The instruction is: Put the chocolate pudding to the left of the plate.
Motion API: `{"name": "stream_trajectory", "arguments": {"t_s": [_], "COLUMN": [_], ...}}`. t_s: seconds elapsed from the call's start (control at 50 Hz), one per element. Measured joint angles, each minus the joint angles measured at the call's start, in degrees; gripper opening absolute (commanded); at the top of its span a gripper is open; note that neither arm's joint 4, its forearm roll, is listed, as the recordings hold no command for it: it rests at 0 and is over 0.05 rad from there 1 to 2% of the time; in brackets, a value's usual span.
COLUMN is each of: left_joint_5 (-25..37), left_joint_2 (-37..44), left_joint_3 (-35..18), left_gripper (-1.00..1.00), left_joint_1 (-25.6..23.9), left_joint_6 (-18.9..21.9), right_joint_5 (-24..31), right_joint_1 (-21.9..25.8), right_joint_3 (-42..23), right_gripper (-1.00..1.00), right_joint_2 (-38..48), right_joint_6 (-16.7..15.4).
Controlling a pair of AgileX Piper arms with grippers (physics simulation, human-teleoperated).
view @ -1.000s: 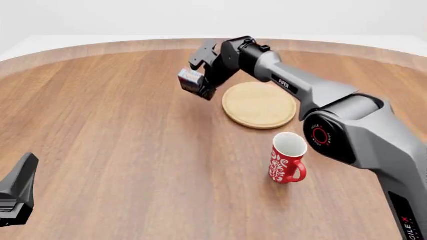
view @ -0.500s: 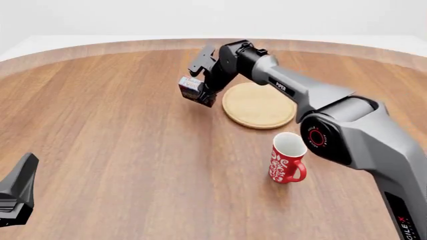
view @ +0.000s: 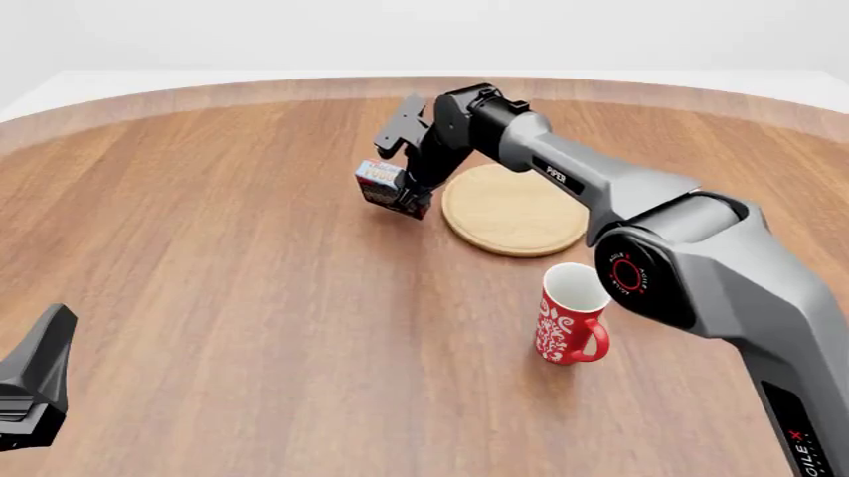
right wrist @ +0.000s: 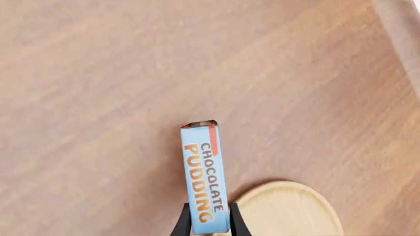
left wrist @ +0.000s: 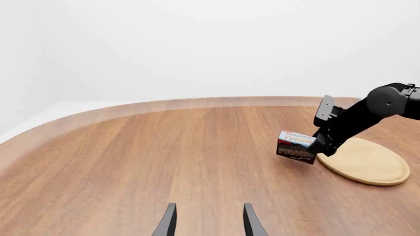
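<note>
The chocolate pudding (view: 381, 184) is a small dark brown box with a light blue lettered top (right wrist: 204, 179). It hangs low over the table just left of the plate (view: 515, 209), a flat round light-wood disc. My right gripper (view: 402, 191) is shut on the box, its fingers (right wrist: 234, 223) pinching the narrow sides. In the left wrist view the box (left wrist: 296, 146) shows tilted beside the plate (left wrist: 367, 161). My left gripper (left wrist: 206, 223) is open with nothing between its fingers, low at the near left of the table (view: 34, 383).
A red patterned mug (view: 572, 315) stands upright in front of the plate, toward the near right. The right arm (view: 597, 179) stretches over the plate's right side. The brown wooden table (view: 239, 278) curves away at the back.
The right gripper has lowered the pudding box toward the table, staying just left of the plate. The left arm has not moved.
</note>
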State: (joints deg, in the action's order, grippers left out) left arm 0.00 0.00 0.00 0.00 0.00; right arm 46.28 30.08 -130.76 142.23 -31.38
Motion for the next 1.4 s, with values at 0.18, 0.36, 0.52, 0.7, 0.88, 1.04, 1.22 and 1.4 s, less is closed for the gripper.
{"name": "stream_trajectory", "arguments": {"t_s": [0.18, 0.36, 0.52, 0.7, 0.88, 1.04, 1.22, 1.4], "left_joint_5": [0.0, 0.0, 0.0, 0.0, 0.0, 0.0, 0.0, 0.0], "left_joint_2": [0.0, 0.0, 0.0, 0.0, 0.0, 0.0, 0.0, 0.0], "left_joint_3": [0.0, 0.0, 0.0, 0.0, 0.0, 0.0, 0.0, 0.0], "left_gripper": [1.00, 1.00, 1.00, 1.00, 1.00, 1.00, 1.00, 1.00], "left_joint_1": [0.0, 0.0, 0.0, 0.0, 0.0, 0.0, 0.0, 0.0], "left_joint_6": [0.0, 0.0, 0.0, 0.0, 0.0, 0.0, 0.0, 0.0], "right_joint_5": [-0.4, -1.2, -1.9, -2.9, -4.9, -7.3, -9.9, -13.1], "right_joint_1": [-0.1, 0.0, 0.4, 0.3, 0.1, -0.1, 0.0, 0.9], "right_joint_3": [0.9, 2.4, 3.9, 6.3, 11.5, 17.6, 23.5, 29.5], "right_gripper": [-1.00, 1.00, 1.00, 1.00, 1.00, 1.00, 1.00, 1.00], "right_joint_2": [-0.2, -0.7, -2.1, -4.8, -9.2, -14.2, -19.1, -23.8], "right_joint_6": [-0.2, -0.4, 0.0, 0.3, 0.5, 0.9, 1.5, 3.2]}}
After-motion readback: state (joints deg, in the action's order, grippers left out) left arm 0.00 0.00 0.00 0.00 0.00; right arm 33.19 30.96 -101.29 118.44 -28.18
